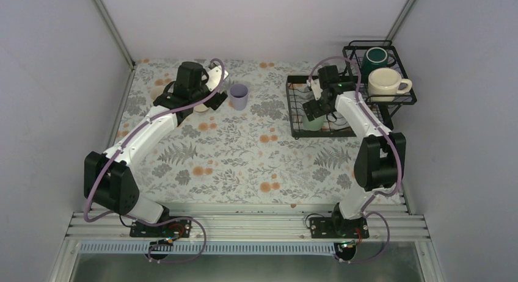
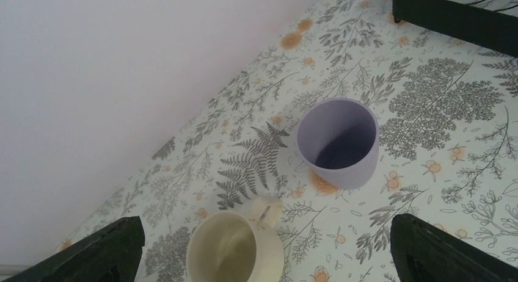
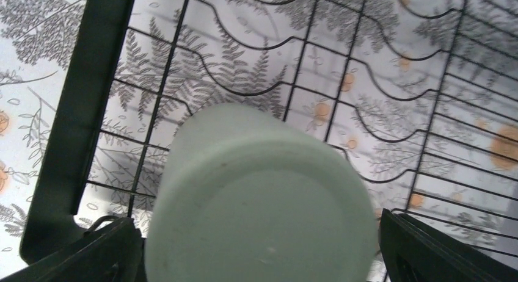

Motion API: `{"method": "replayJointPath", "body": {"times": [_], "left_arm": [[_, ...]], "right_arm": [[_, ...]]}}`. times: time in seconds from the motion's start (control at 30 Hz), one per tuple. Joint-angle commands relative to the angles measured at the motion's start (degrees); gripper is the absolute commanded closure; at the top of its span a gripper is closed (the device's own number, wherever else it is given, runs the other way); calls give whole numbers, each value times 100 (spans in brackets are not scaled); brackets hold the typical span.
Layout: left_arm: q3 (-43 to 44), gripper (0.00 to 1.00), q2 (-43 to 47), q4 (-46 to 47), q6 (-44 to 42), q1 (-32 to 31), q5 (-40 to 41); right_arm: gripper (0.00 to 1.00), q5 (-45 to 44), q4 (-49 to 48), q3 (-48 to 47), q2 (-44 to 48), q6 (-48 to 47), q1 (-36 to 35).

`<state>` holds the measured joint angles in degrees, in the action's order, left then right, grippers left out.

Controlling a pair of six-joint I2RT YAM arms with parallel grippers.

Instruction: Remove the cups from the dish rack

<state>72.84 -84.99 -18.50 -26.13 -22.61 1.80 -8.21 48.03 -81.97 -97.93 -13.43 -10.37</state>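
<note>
Upside-down mint tumbler point(image 3: 262, 190), long axis vertical, sits between the spread fingers of the right end effector point(image 3: 262, 254); grip uncertain. Only the wrist view shows its base.

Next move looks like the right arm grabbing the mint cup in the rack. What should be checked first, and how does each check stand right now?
1. Mint-green tumbler centred in the right gripper: ok.
2. Right jaws closed on it: not ok, wide open.
3. Tumbler's pose known: ok, upside down in the dish rack tray.
4. Left gripper free of the pale yellow mug: ok, open, mug standing on the table.
5. Lavender tumbler upright, away from the rack: ok.
6. Rack wires clear of the lift path: cannot tell.
</note>
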Motion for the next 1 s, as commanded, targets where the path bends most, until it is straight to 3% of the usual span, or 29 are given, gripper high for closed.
{"method": "replayJointPath", "body": {"times": [0.0, 0.1, 0.43, 0.67, 0.97], "left_arm": [[-36, 0, 49, 69, 71, 29, -325], [-34, 0, 30, 39, 115, 33, -473], [-178, 0, 23, 91, 159, 29, -1119], [-6, 0, -114, -27, 301, 29, -2023], [541, 0, -469, -146, 440, 11, -2961]], "right_arm": [[2, 439, -154, 124, -148, 110, 28], [8, 533, -175, 116, -230, 136, 32], [49, 842, -345, -7, -182, 95, 47], [57, 1142, 116, -784, 175, 116, 51], [53, 1237, 768, -1570, 503, -27, 50]]}}
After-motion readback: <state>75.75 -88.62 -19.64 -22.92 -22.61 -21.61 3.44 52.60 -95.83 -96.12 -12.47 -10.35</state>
